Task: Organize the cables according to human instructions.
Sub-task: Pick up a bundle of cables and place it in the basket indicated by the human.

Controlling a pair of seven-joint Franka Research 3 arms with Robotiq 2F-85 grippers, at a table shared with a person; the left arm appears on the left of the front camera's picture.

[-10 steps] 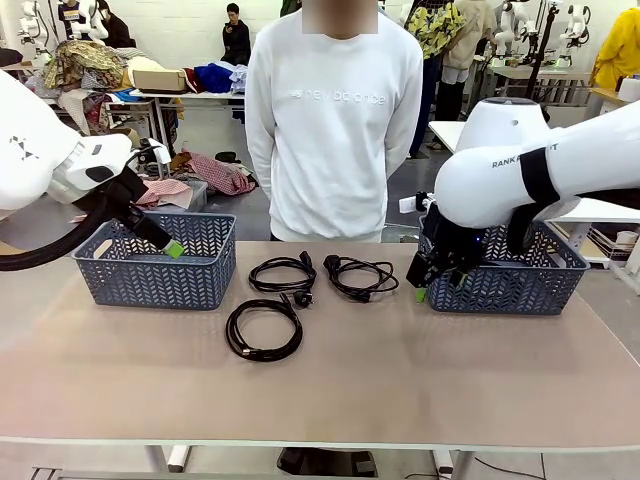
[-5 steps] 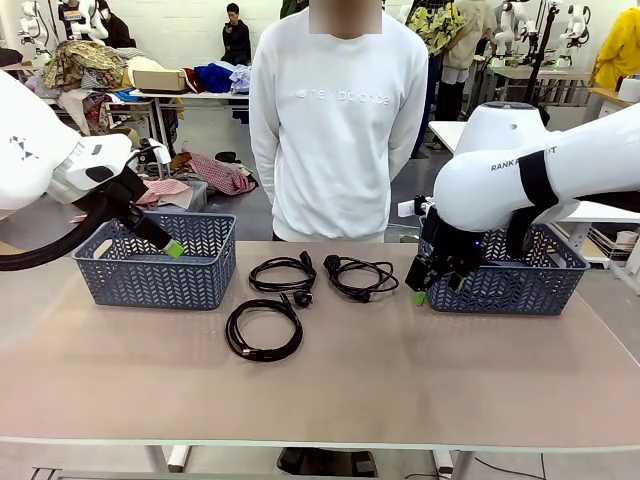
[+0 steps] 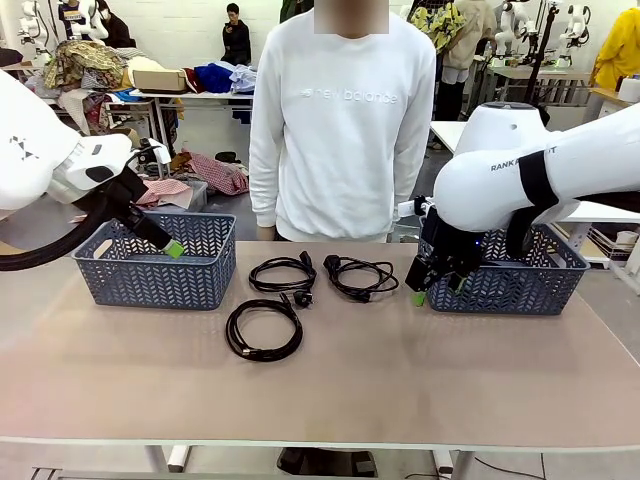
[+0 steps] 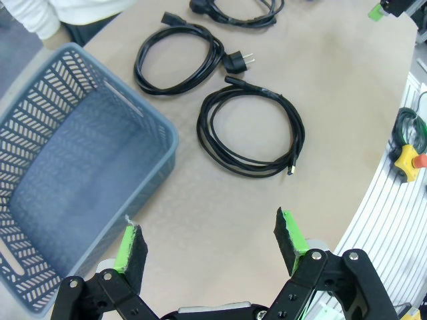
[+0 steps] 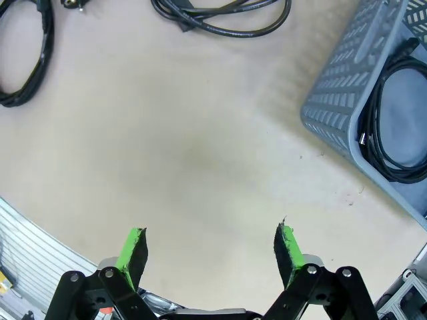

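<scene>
My arms (image 3: pixel 590 150): white shells, black bands. My left gripper (image 4: pixel 208 240) and right gripper (image 5: pixel 210 243): black links, green pads (image 4: pixel 288 232).

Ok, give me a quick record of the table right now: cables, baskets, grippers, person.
loose cables: near cable, far-left cable, far-right cable, coiled on the table between the baskets
stowed: fourth cable inside right basket
left gripper: open, holding nothing, near left basket
right gripper: open, holding nothing, beside right basket
person: standing at far side
</scene>
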